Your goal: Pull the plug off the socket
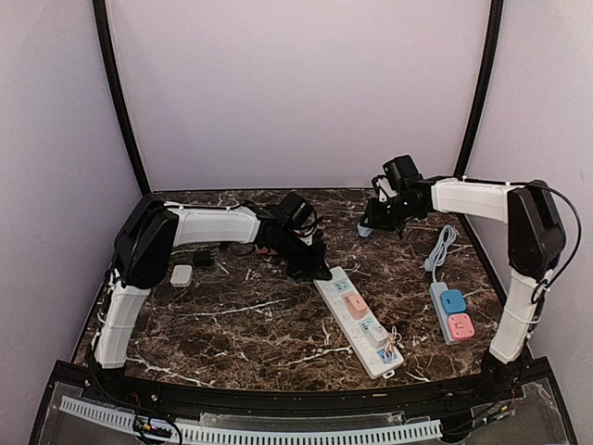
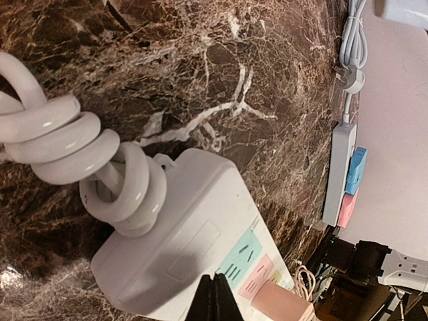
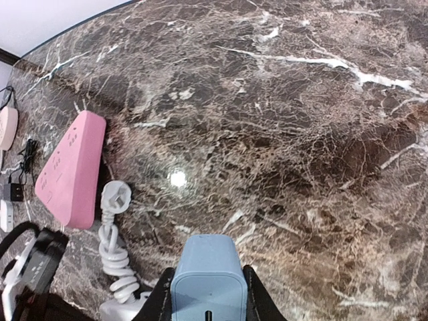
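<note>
Bracing seems to be the purpose of the left gripper (image 2: pixel 214 284); its jaws are pressed together with nothing between them, and the tips rest on the top face of the white power strip (image 2: pixel 177 231), near the end where the coiled white cable (image 2: pixel 80 150) enters; I judge that it pins the strip down on the marble table (image 1: pixel 232 324) so the strip does not lift when a plug is drawn out; a pink plug (image 2: pixel 277 299) sits in a socket just beside those tips. The right gripper (image 3: pixel 206 291) pinches the light blue plug (image 3: pixel 204 264) by its two flat sides, one finger on each, which gives a firm hold for a straight pull; this plug is clear of every socket and hangs above bare table near the back, well apart from the white strip; which socket it belongs to I cannot tell, but the pulling looks to me already done. The left arm reaches from its base toward the centre, forearm low, wrist bent down onto the strip; the right arm stands tall at its side, elbow high, forearm reaching inward, wrist tilted so its camera looks down past the plug. A grey power strip (image 1: pixel 451 311) lies to the right, touched by neither arm.
</note>
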You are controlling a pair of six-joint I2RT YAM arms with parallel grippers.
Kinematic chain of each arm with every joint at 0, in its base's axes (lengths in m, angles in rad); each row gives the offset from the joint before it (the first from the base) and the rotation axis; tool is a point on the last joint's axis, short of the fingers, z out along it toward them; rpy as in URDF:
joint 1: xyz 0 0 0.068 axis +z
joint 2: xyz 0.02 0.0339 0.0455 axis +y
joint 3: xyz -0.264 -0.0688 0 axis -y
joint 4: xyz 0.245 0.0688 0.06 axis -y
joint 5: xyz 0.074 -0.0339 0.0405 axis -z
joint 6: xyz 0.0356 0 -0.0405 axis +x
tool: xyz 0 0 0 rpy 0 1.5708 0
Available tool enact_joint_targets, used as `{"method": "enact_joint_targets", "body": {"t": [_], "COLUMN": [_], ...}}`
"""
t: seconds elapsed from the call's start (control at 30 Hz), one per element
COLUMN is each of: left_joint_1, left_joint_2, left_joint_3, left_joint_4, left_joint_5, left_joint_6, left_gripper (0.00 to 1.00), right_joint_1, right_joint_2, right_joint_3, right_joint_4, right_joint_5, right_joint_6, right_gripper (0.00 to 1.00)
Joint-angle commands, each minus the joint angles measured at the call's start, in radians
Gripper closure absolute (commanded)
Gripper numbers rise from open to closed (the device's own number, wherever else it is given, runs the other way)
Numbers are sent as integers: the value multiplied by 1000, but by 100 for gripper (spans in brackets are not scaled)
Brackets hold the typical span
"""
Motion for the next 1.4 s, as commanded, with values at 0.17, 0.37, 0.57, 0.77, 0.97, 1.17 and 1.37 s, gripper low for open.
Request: {"method": "enact_joint_targets", "body": {"t": [0.17,0.37,0.57,0.77,0.97,1.17,1.37], "left_joint_1": [-7,-7,-8,-10,-11,-13,-13], "left_joint_2": [-157,-215,-246,-268,-284,-288,-288], "left_joint_3": [21,-18,-44,-47,-52,-58,-69], "left_joint_4": [-134,-159,-142,-143,-135,-133,-119], "left_joint_5": [-85,-121,-109,-110,-106,-109,-113], "left_joint_6": [98,121,110,107,99,98,97], "left_gripper": [100,100,100,100,100,100,100], "right_joint_1": [-79,-105,-130,-151,-164,-170,-169], "right_joint_2": [203,253,275,268,262,248,185], "right_joint_3": [105,105,100,89,87,93,89], "right_joint_4": [132,160,152,136,115,76,12], "right_joint_5": [-226,-283,-316,-324,-322,-286,-183], "right_joint_6": [31,59,56,45,33,11,-27], "right_gripper": [88,87,81,74,60,56,43]}}
